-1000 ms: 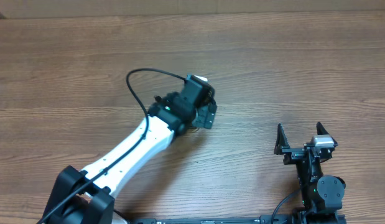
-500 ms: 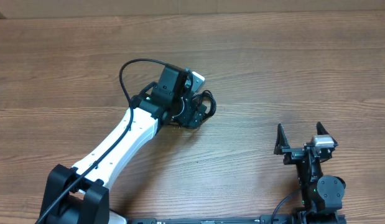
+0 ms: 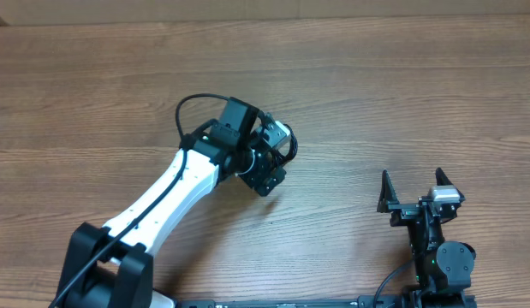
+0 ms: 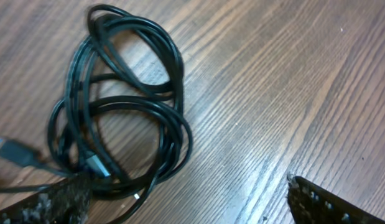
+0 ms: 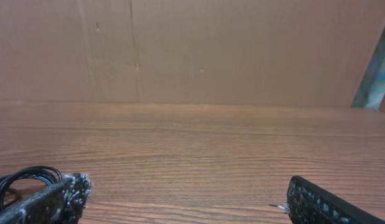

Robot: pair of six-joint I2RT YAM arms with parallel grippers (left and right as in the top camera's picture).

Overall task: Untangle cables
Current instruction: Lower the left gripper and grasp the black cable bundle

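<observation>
The cables are thin black cords bundled in overlapping loops on the wooden table, with a small plug at the bundle's left. In the overhead view the cables peek out on the right of the left wrist. My left gripper is open and empty, its left finger well above the bundle's lower edge; overhead, the left gripper hovers at the table's middle. My right gripper is open and empty near the front right, far from the cables; its wrist view shows the bundle far left.
The wooden table extends in all directions. A brown cardboard wall stands behind the table's far edge. The left arm's thick black cable arches over its white link.
The left arm swung left, then back a little right and turned its wrist. The cable bundle now shows beside it. The right arm has not moved.
</observation>
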